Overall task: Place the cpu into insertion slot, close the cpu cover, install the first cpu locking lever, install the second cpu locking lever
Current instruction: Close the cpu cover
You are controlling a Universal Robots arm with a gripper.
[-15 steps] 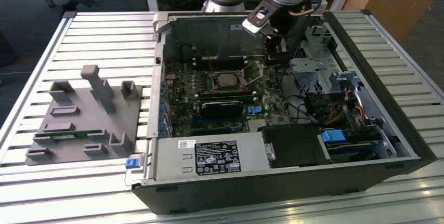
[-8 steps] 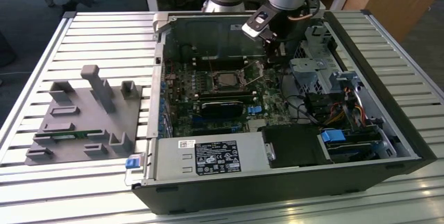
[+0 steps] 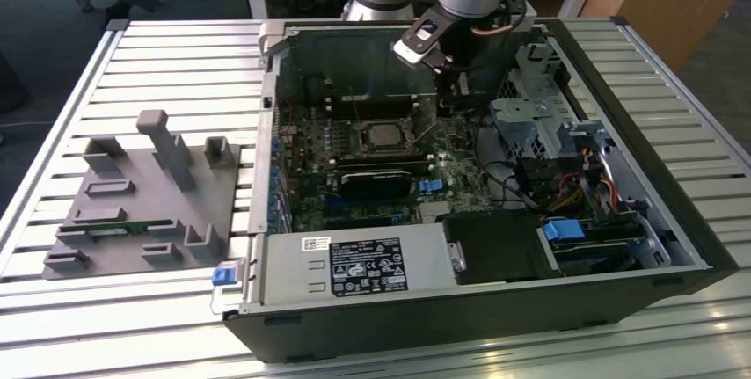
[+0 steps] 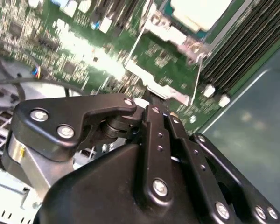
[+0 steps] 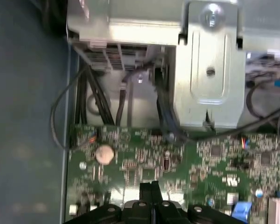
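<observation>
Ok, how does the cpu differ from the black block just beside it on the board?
The cpu is small, square and silver-grey; the black block is longer, rectangular and dark. The cpu lies nearer the gripper, the black block farther from it. Both sit on the green motherboard inside the open case.

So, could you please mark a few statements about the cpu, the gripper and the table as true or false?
1. The cpu lies in the insertion slot. True.
2. The gripper has its jaws wide open. False: the jaws are shut together, with nothing between them.
3. A grey fixture stands on the table, at the exterior view's left of the computer case. True.
4. The gripper hangs above the grey fixture. False: it is inside the computer case, above the motherboard.
</observation>
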